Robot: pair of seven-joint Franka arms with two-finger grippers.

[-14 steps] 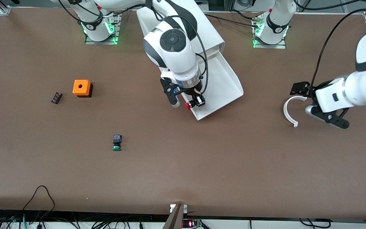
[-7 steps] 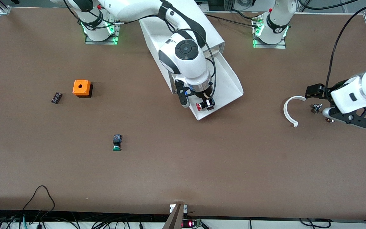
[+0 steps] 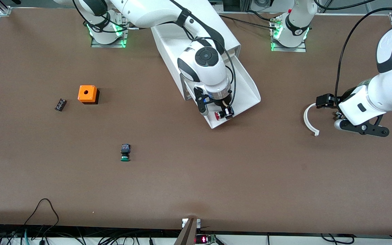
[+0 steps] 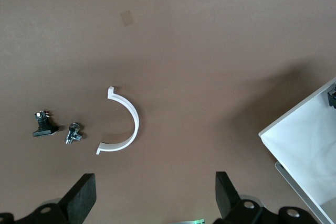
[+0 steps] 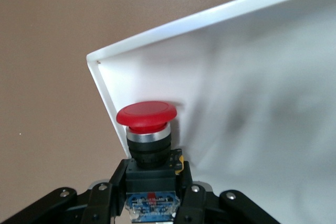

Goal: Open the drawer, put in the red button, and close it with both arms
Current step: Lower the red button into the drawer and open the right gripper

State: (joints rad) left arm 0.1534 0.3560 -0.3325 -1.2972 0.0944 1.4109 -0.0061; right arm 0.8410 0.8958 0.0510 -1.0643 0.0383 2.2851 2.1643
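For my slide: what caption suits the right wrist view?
Right hand holds the red button over the open drawer.

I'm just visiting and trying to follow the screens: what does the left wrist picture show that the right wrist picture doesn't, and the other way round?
Only the left wrist view shows the white curved strip lying on the table, two small metal and black parts beside it, and the left tool open above them. Only the right wrist view shows the red button, gripped by the shut right tool over a corner of the drawer. Both show the open white drawer and the brown table.
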